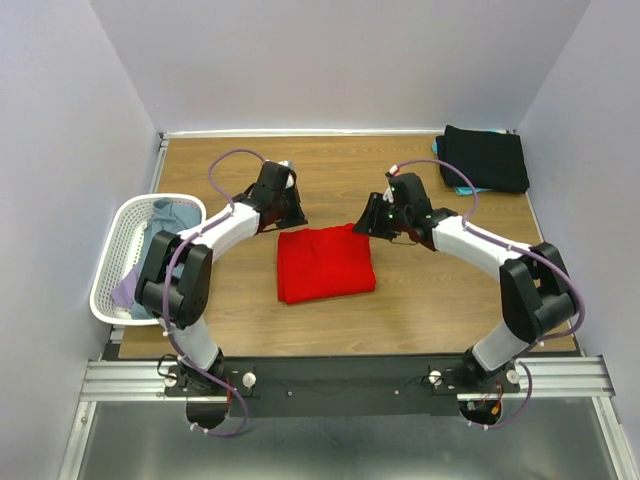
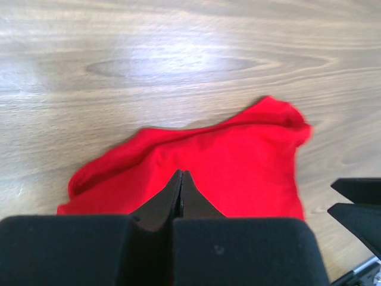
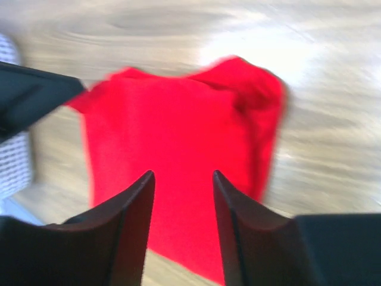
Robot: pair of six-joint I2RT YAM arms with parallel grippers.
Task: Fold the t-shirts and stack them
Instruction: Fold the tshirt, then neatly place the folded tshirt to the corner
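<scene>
A wooden table [image 1: 430, 290] stood between pale walls, with a folded red t-shirt [image 1: 325, 263] in its middle.
From above, the left gripper [image 1: 293, 218] and right gripper [image 1: 362, 224] hung by the shirt's far corners, and a black t-shirt [image 1: 485, 158] lay in the far right corner. In the left wrist view, the jaws were pressed together on nothing. In the right wrist view, the jaws stood apart and empty. The red shirt looked soft, light and floppy, so an edge seemed best to pinch.

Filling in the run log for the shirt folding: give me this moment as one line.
red t-shirt: folded, centre | left gripper: shut, empty | right gripper: open, empty | black t-shirt: folded, far-right corner
</scene>
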